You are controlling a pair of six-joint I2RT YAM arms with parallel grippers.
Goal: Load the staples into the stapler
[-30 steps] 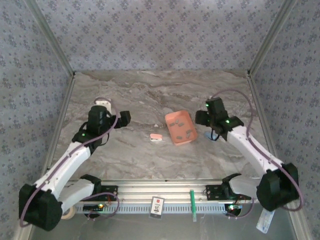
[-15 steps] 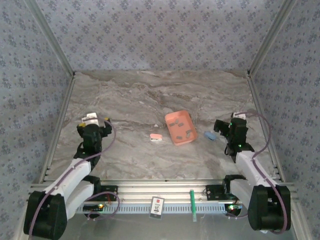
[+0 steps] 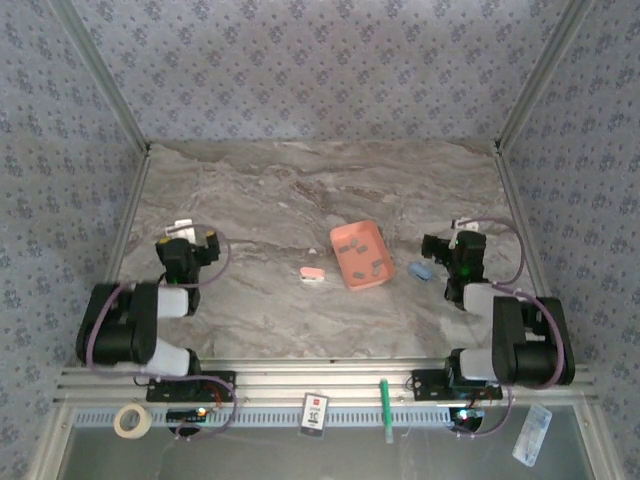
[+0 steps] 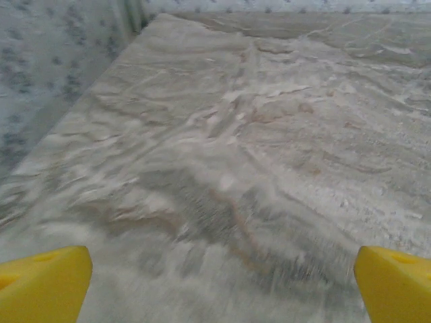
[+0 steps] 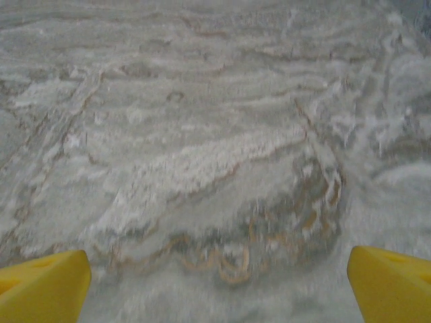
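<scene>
Marbled grey-and-tan stone makes up the table [image 3: 300, 190], matte and veined. Along its near edge runs a ribbed aluminium rail [image 3: 330, 385], with a tape roll [image 3: 127, 420], a small card [image 3: 315, 412] and a green pen [image 3: 385, 410] lying in front of it. Both arms sit folded close above their bases. In the wrist views the left gripper [image 4: 219, 286] and the right gripper [image 5: 215, 286] each show blunt yellow fingertips at opposite edges of the picture, spread wide with bare stone between them. Further in, the stapler [image 3: 420, 271] lies flat on the stone just to the left of the right arm's wrist. It is a small rounded pale-blue plastic piece, its long axis running roughly across the table at a slight slant; which end is its front is too small to tell. Just left of it stands a salmon-pink tray [image 3: 352, 242], a shallow rounded rectangle angled on the table. It holds the staples [image 3: 375, 266], short grey metal bars lying loose at differing angles. The tray's right wall stands between them and the stapler. A small pink-and-white object [image 3: 312, 273] rests left of the tray. Beyond rise walls [image 3: 320, 70] of blue-grey patterned paper.
</scene>
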